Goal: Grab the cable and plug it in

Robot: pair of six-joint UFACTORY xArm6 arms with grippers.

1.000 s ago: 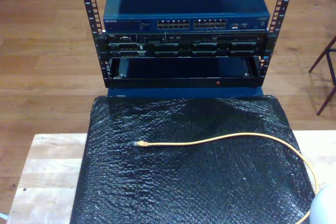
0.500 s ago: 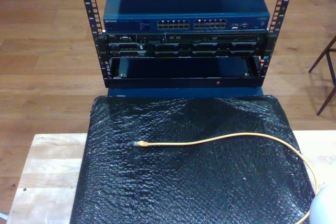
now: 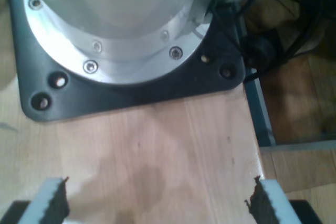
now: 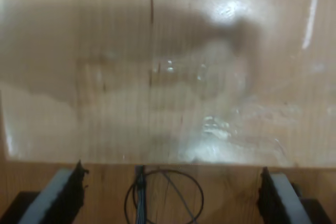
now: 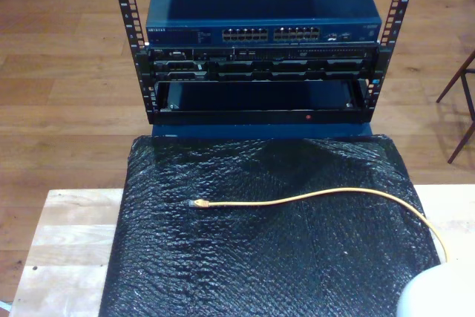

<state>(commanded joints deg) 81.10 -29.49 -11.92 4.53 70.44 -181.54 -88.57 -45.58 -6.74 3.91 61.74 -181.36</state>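
Cable (image 5: 319, 197) lies loose on black bubble wrap (image 5: 260, 257) before the switch rack (image 5: 260, 42); my first gripper (image 3: 157, 203) and second gripper (image 4: 173, 195) gape empty over bare wood.

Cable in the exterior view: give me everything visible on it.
The cable is thin, yellow-orange and looks like a network patch lead. It lies loose on the black crinkled mat, nothing gripping it. Its small plug sits left of the mat's centre in the exterior view, pointing to that view's left. From there the cable runs right in a shallow arch, then curves down toward the view's lower right, where it passes behind a pale rounded arm part. The plug's detail is too small to tell.
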